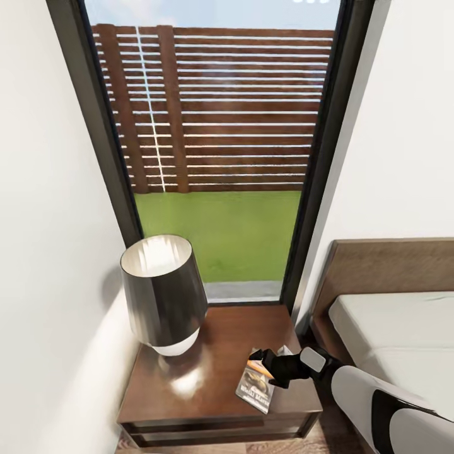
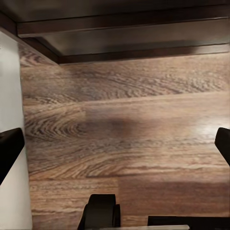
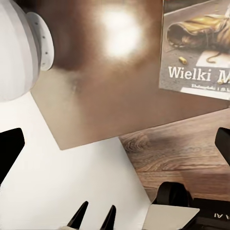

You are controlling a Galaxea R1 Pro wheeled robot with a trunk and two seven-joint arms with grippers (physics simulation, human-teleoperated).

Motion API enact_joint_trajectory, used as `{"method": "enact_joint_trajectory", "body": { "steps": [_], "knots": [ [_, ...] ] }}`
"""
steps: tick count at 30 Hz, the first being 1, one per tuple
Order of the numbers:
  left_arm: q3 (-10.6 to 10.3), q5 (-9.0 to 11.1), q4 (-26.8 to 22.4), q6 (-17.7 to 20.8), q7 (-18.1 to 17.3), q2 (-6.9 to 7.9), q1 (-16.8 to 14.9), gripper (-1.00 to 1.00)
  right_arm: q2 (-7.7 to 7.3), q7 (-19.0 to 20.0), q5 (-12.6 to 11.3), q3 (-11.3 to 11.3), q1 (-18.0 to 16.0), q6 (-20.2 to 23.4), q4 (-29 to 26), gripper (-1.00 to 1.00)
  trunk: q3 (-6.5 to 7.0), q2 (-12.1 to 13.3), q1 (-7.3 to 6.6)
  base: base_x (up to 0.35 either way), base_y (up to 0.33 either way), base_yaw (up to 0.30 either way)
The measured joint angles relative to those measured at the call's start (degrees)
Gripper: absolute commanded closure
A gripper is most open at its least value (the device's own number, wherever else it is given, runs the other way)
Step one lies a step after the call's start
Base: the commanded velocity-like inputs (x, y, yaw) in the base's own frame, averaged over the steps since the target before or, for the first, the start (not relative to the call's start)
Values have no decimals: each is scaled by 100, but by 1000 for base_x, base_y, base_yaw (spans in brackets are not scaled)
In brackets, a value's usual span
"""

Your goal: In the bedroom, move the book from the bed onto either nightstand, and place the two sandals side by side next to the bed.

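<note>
Black and wide apart, the two fingers of the right gripper (image 1: 263, 364) stand with nothing between them, so it reads as released; the right wrist view shows both fingertips at the frame's edges with bare wood and wall between. Directly under it lies the book (image 1: 255, 389), flat on the nightstand (image 1: 189, 384), at about 4 o'clock on that glossy brown tabletop and very close to its front right corner. The wrist view shows the cover picture and white lettering of the book (image 3: 196, 48) facing up, resting on the wood rather than in any grip.

The book step looks as good as done; what remains is to leave cleanly. I would lift the gripper straight up first, then draw the arm back toward 5 o'clock, so no finger drags the thin paperback over the nearby edge. Keep the elbow away from the lamp (image 1: 162, 293), which stands at about 10 o'clock on the tabletop, well apart from the book but within an arm's sweep.

The bed (image 1: 391, 321) sits just beside the nightstand at 3 o'clock. The left gripper (image 2: 115, 143) hangs low over the plank floor (image 2: 124, 134) with its fingers spread and empty. The sandals come next, so the base must turn to find them.
</note>
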Motion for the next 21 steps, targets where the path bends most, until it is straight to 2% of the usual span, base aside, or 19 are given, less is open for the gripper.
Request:
{"method": "enact_joint_trajectory", "body": {
  "steps": [21],
  "knots": [
    [2,0,9,-6,-1,0,0,-100,7,3,25,22,6,-356,1,-100,377,842,-461,0,0,0]
  ]
}}
